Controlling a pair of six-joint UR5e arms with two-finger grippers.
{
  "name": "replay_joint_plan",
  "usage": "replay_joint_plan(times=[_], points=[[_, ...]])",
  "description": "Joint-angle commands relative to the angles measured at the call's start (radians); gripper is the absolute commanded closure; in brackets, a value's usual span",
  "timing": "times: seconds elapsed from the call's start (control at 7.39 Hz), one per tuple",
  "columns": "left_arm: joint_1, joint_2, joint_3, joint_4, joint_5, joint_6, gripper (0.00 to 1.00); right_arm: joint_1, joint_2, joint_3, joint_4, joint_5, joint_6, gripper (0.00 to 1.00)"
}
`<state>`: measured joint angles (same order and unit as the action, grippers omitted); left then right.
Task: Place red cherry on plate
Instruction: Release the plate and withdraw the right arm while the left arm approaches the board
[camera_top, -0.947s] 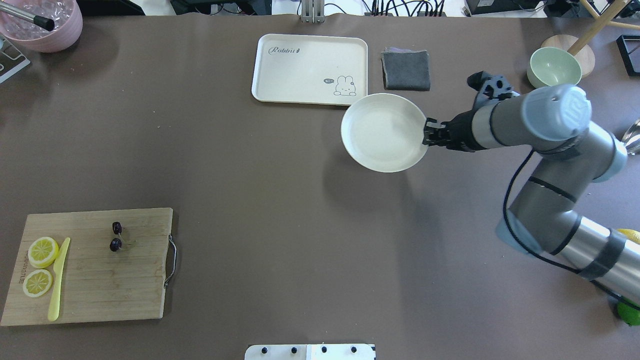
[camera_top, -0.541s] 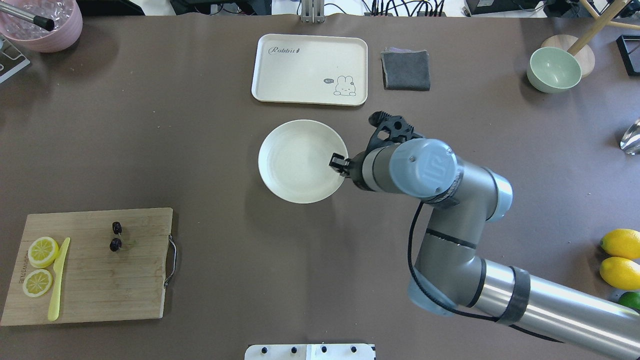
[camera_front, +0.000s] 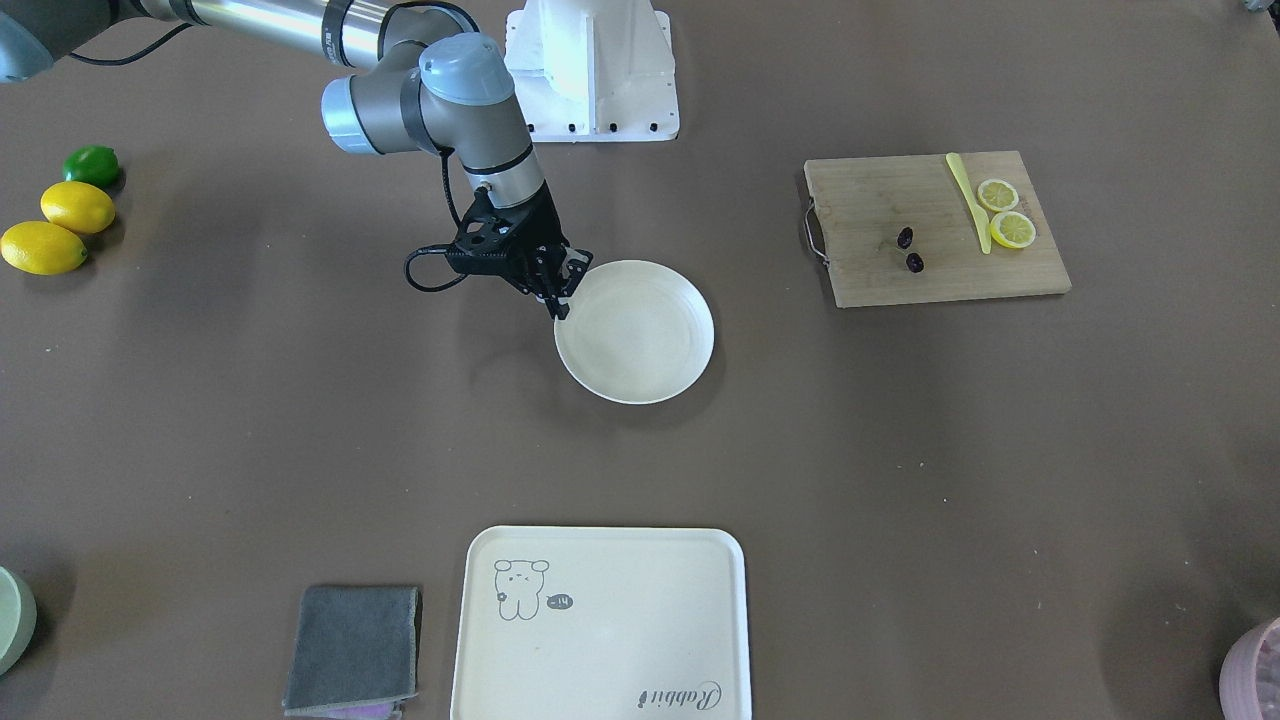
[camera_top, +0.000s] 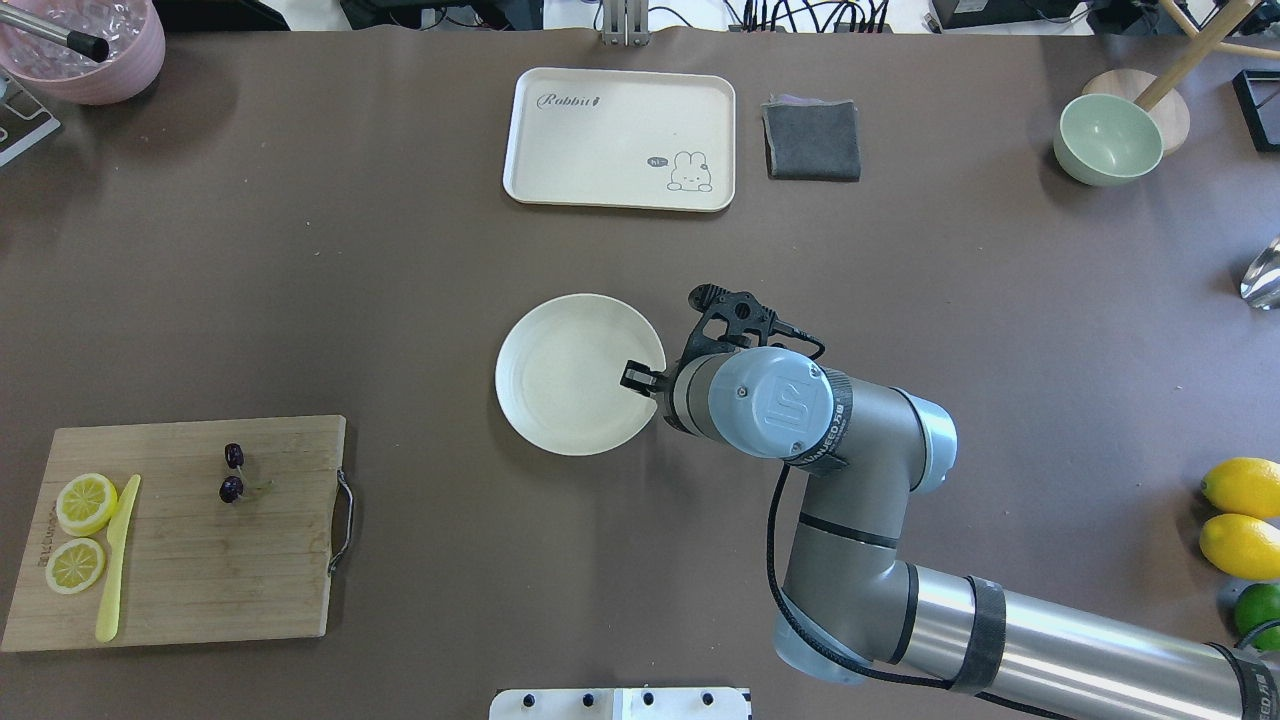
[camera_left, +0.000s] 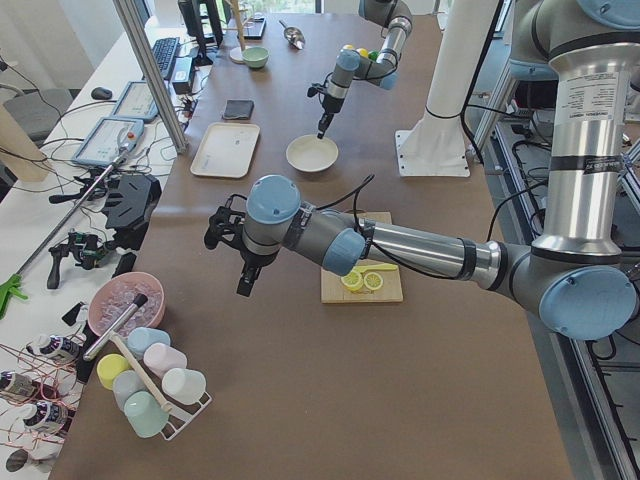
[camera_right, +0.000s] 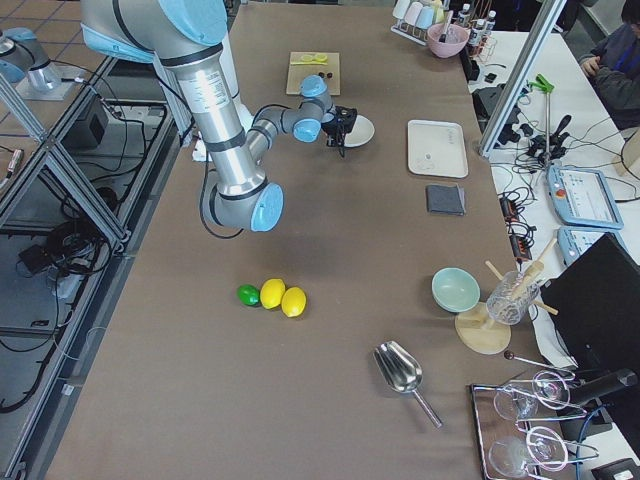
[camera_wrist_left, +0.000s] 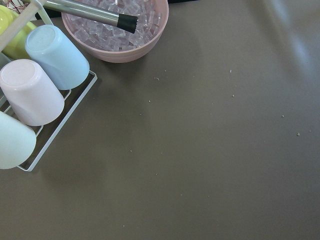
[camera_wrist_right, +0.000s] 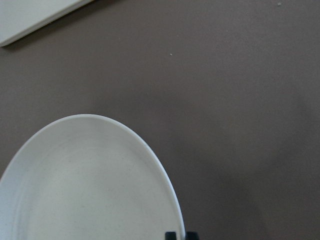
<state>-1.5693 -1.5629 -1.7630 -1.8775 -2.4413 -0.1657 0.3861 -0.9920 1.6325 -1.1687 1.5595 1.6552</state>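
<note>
The cream tray (camera_top: 620, 138), at the far middle of the worktop (camera_top: 400, 300), carries the word "Rabbit" (camera_top: 570, 100) in dark script at its far left corner. Near its right corner, a small grey speech bubble (camera_top: 657, 161) beside the rabbit drawing (camera_top: 689, 172) reads "hi~". In the front-facing view both appear upside down.

The blue-grey joint cap (camera_top: 780, 398) on the right arm's wrist bears the embossed "UR" logo. A line of small lettering on the ring just beside the cap is too fine to read.

The bamboo cutting board (camera_top: 200, 560), near left, has a line of burned-in lettering (camera_top: 50, 548) along its left edge, also too small to make out.
</note>
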Motion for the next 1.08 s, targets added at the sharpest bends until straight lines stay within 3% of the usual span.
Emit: replay_joint_plan(times=[0.0, 0.14, 0.27, 0.54, 0.81, 0.95], points=[[0.0, 0.0, -0.004, 0.0, -0.001, -0.017, 0.02, 0.025, 0.004, 0.012, -0.005, -0.015, -0.032, 0.0], [0.006, -0.003, -0.032, -0.008, -0.008, -0.061, 0.02, 0.071, -0.006, 0.047, -0.009, 0.005, -0.076, 0.0], [0.068, -0.002, -0.064, -0.067, -0.027, -0.184, 0.02, 0.156, -0.02, 0.073, -0.044, 0.118, -0.168, 0.0], [0.289, -0.014, -0.075, -0.348, -0.007, -0.591, 0.02, 0.349, -0.107, 0.174, -0.121, 0.336, -0.353, 0.0], [0.496, 0.021, -0.098, -0.396, 0.239, -0.763, 0.02, 0.587, -0.222, 0.202, -0.135, 0.544, -0.597, 0.0], [0.582, 0.038, -0.098, -0.397, 0.308, -0.803, 0.02, 0.688, -0.276, 0.196, -0.135, 0.633, -0.755, 0.0]])
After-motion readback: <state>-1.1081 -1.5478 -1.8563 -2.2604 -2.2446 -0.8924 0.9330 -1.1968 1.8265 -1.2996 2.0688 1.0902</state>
